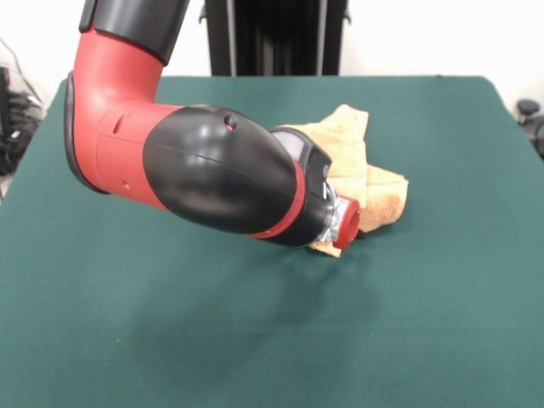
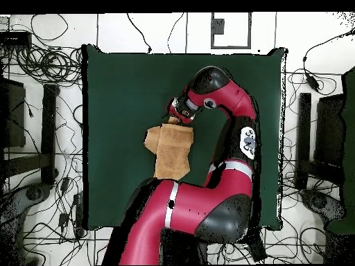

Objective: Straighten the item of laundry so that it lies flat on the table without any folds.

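Near the middle of the table, a little toward three o'clock in the front view, the towel lies bunched, one part doubled over another, and the arm hangs low over its nine o'clock side. The gripper sits at the towel's edge, but whether it is clenched or released I cannot tell. If it pulls on both layers together, the fold would likely slide along uncorrected rather than open.
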